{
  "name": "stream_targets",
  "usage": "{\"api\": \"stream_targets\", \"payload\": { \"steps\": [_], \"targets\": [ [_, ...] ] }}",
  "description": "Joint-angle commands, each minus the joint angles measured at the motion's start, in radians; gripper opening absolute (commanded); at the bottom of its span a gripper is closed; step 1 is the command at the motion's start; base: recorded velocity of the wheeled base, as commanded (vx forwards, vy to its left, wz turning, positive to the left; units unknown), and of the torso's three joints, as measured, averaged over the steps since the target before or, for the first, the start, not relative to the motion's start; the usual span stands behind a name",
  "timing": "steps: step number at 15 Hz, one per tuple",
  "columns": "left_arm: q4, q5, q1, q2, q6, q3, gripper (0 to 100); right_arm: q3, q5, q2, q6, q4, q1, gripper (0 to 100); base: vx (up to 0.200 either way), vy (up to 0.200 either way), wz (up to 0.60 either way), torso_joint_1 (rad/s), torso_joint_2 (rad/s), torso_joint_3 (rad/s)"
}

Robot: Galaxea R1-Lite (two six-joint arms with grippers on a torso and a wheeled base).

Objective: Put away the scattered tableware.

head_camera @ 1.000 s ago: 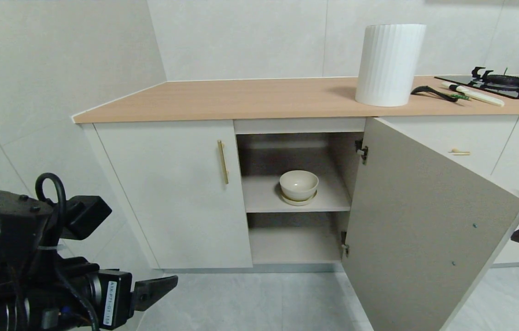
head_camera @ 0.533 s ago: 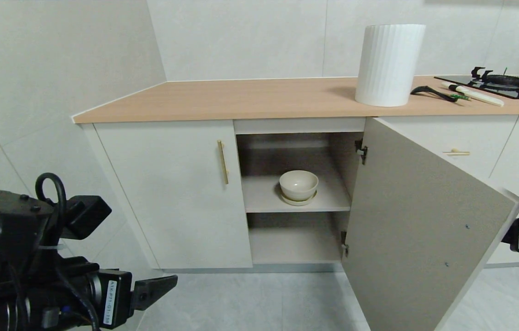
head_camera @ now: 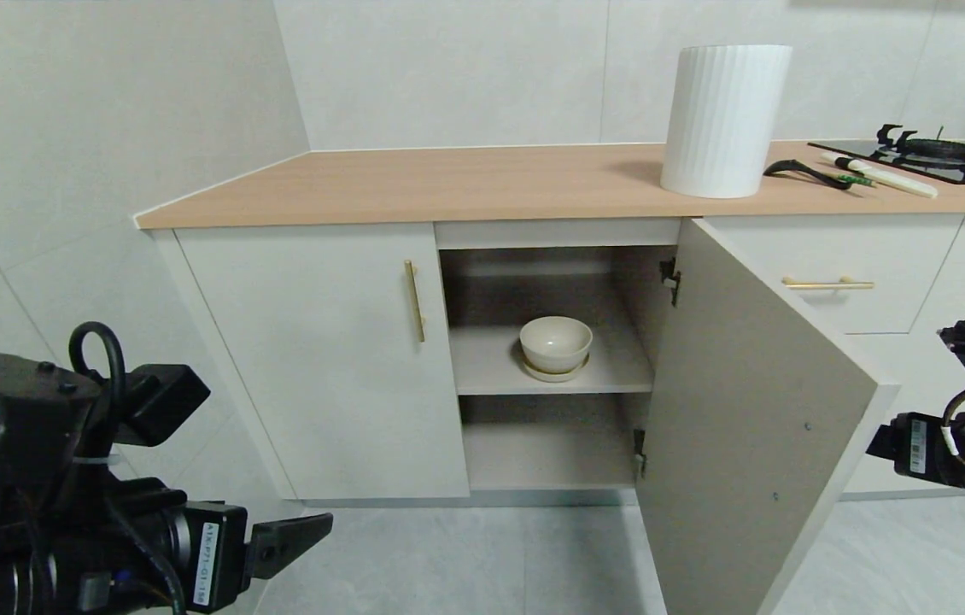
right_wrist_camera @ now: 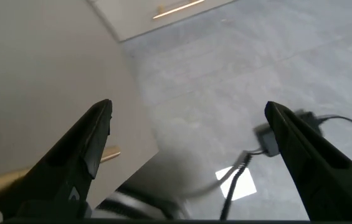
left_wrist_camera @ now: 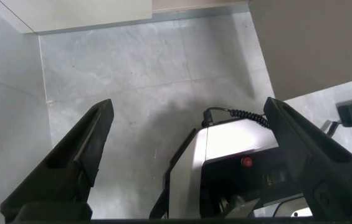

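Note:
A cream bowl (head_camera: 556, 342) sits on a small plate (head_camera: 554, 371) on the middle shelf of the open cabinet (head_camera: 551, 248). The cabinet door (head_camera: 747, 427) stands partly swung out to the right. My right gripper (head_camera: 882, 444) is just behind the door's free edge, low on its outer side. In the right wrist view this gripper (right_wrist_camera: 187, 111) is open and empty, with the door (right_wrist_camera: 38, 93) and its gold handle (right_wrist_camera: 14, 180) beside one finger. My left gripper (head_camera: 290, 536) hangs low at the left, over the floor; it (left_wrist_camera: 188, 109) is open and empty.
On the wooden counter (head_camera: 448, 184) stand a tall white ribbed container (head_camera: 723, 120), some utensils (head_camera: 858, 175) and a gas hob (head_camera: 939, 149). The left cabinet door (head_camera: 320, 359) is closed. A drawer with a gold handle (head_camera: 827, 284) lies behind the open door. Grey floor tiles (head_camera: 491, 555) lie in front.
The open door has swung leftward toward the cabinet, uncovering the drawer handle. My right arm has come in from the right edge behind the door. The left arm has kept still.

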Motion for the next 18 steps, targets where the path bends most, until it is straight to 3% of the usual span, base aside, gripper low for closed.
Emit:
{"api": "stream_targets", "payload": {
  "steps": [1,3,8,13,15,18],
  "targets": [
    [0.0,0.0,0.0,0.0,-0.001,-0.001,100,0.012,-0.001,0.003,0.021,-0.002,0.063,100,0.0,0.0,0.0,0.0,0.0,0.0],
    [-0.001,0.0,0.0,0.0,-0.001,-0.001,100,0.035,0.014,0.02,0.071,-0.055,0.144,100,0.0,0.0,0.0,0.0,0.0,0.0],
    [-0.021,0.0,0.0,-0.003,-0.001,0.0,100,0.032,0.14,0.057,0.174,-0.095,0.253,100,0.0,0.0,0.0,0.0,0.0,0.0],
    [-0.023,0.001,0.0,-0.006,0.001,0.0,100,0.026,0.201,0.107,0.168,-0.187,0.256,100,0.0,0.0,0.0,0.0,0.0,0.0],
    [-0.021,0.003,0.0,-0.007,0.001,0.0,100,0.02,0.201,0.19,0.16,-0.301,0.267,100,0.0,0.0,0.0,0.0,0.0,0.0],
    [-0.021,0.006,0.003,-0.007,0.001,0.0,100,-0.054,0.201,0.294,0.125,-0.365,0.271,100,0.0,0.0,0.0,0.0,0.0,0.0]
  ]
}}
